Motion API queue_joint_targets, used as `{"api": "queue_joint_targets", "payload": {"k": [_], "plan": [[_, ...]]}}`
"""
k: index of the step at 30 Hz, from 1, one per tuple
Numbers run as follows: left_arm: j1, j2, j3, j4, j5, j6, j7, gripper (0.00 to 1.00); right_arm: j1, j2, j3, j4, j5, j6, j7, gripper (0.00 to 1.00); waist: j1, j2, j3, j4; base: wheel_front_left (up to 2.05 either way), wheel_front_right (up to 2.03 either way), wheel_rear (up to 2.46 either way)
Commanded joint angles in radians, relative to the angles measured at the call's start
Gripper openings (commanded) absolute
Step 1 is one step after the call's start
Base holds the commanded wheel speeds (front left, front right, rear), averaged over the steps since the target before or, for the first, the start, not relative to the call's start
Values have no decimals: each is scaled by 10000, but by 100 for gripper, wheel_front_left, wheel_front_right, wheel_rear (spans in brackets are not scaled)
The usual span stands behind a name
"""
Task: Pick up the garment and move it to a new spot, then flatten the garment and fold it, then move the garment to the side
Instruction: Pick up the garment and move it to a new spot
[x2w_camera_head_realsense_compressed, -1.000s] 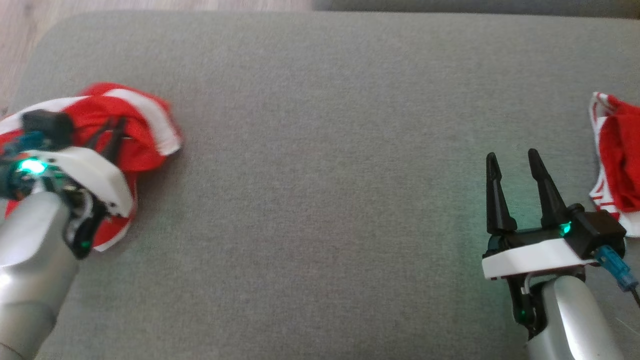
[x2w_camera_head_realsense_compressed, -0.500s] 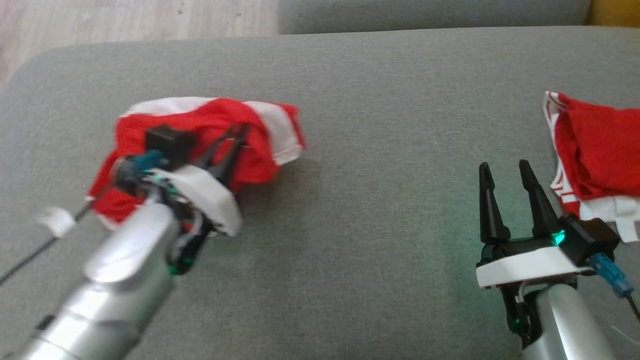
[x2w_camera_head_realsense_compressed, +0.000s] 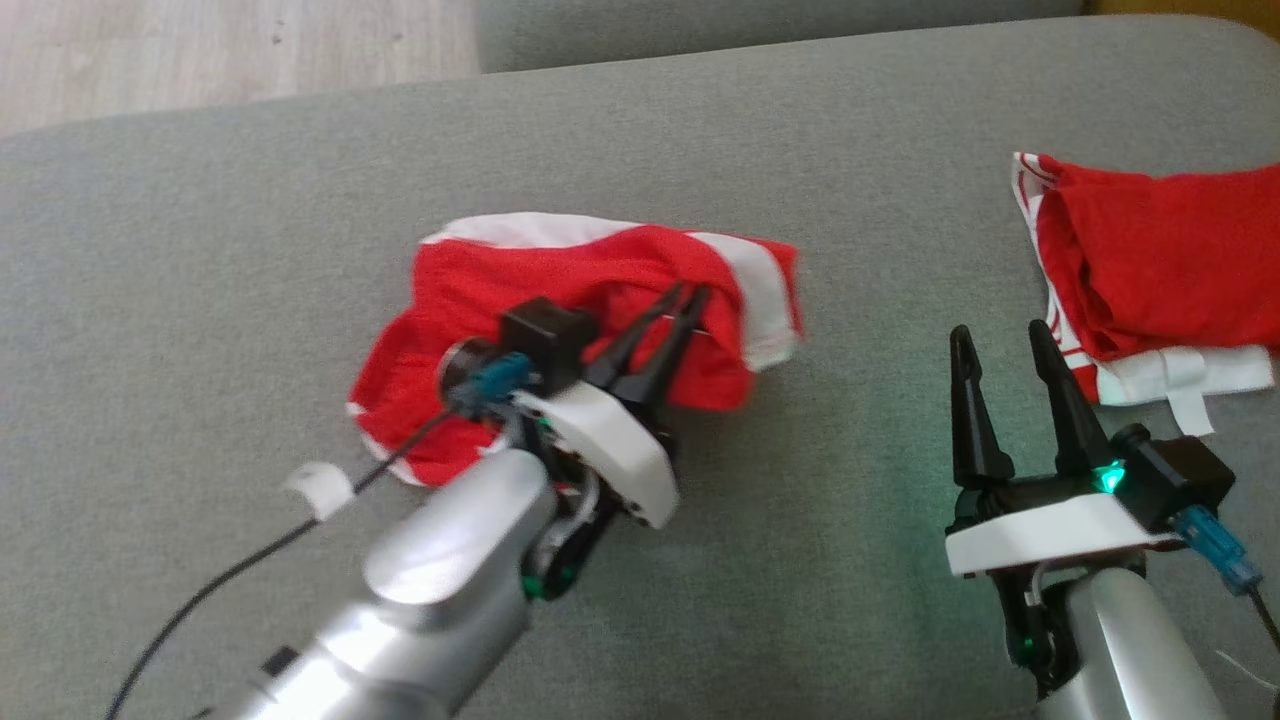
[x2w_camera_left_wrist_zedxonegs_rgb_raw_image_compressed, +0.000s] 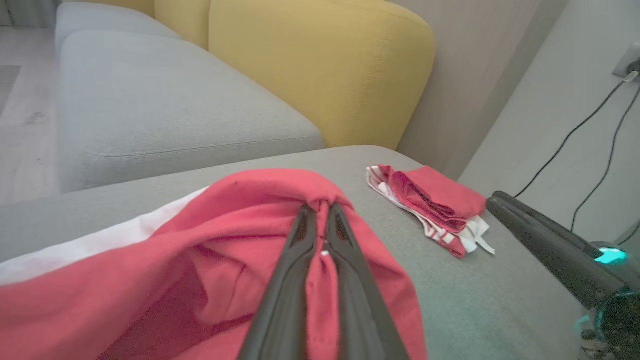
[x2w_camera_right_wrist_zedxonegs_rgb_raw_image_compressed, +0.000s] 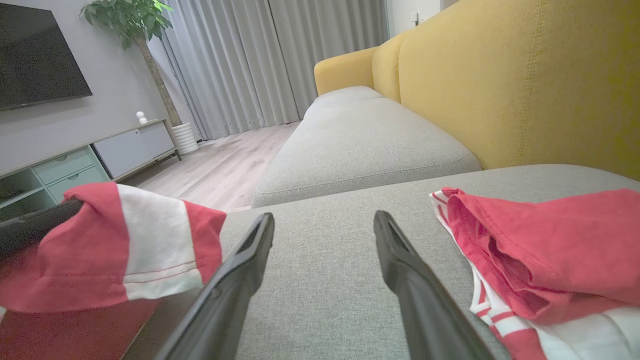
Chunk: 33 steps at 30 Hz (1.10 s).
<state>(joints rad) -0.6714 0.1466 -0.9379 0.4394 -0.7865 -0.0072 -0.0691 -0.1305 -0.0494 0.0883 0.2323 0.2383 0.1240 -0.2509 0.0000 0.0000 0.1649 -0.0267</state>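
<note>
A crumpled red garment with white bands (x2w_camera_head_realsense_compressed: 560, 290) lies bunched near the middle of the grey cushion (x2w_camera_head_realsense_compressed: 850, 260). My left gripper (x2w_camera_head_realsense_compressed: 685, 300) is shut on a fold of it; in the left wrist view the two fingers pinch red cloth (x2w_camera_left_wrist_zedxonegs_rgb_raw_image_compressed: 280, 200) at their tips (x2w_camera_left_wrist_zedxonegs_rgb_raw_image_compressed: 322, 207). My right gripper (x2w_camera_head_realsense_compressed: 995, 345) stands open at the lower right with nothing between its fingers (x2w_camera_right_wrist_zedxonegs_rgb_raw_image_compressed: 320, 220). From the right wrist view the held garment (x2w_camera_right_wrist_zedxonegs_rgb_raw_image_compressed: 125, 240) hangs at the left.
A second red and white garment (x2w_camera_head_realsense_compressed: 1150, 260) lies folded at the cushion's right side, also seen as a folded garment (x2w_camera_right_wrist_zedxonegs_rgb_raw_image_compressed: 540, 250) beside my right fingers. Yellow sofa backrest (x2w_camera_right_wrist_zedxonegs_rgb_raw_image_compressed: 500, 90) and another grey seat (x2w_camera_right_wrist_zedxonegs_rgb_raw_image_compressed: 360, 140) lie beyond. Wooden floor (x2w_camera_head_realsense_compressed: 200, 50) lies beyond the cushion's far left edge.
My left gripper has carried the red garment from the cushion's left edge rightward to near the middle. The head camera has shifted too. The right gripper stays open and has moved a little.
</note>
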Motion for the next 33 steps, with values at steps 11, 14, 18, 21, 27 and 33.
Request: {"api": "queue_joint_targets", "payload": {"k": [11,14,18,21,27,33], "plan": [[-536,-861,-541,530,526,358,-651,0,-281,-9,479,-233,150,67,-109,100,0,0,96,-429,0,0,0],[-558,-926,-748,716,496,375,-851,0,-274,-9,514,-187,161,67,-109,100,0,0,76,-458,0,0,0],[-552,-950,-923,879,385,379,-971,0,-292,-9,565,-130,135,67,-109,100,0,0,49,-471,0,0,0],[-561,-958,-1116,1029,305,378,-1023,59,-310,-9,544,-107,140,67,-109,100,0,0,10,-453,0,0,0],[-560,-961,-1163,1279,68,404,-1189,100,-224,-9,527,-62,151,67,-109,100,0,0,-107,-294,0,0,0],[-610,-558,-552,1335,-77,566,-1607,100,-156,-9,491,5,91,67,-109,100,0,0,-292,-86,0,0,0]]}}
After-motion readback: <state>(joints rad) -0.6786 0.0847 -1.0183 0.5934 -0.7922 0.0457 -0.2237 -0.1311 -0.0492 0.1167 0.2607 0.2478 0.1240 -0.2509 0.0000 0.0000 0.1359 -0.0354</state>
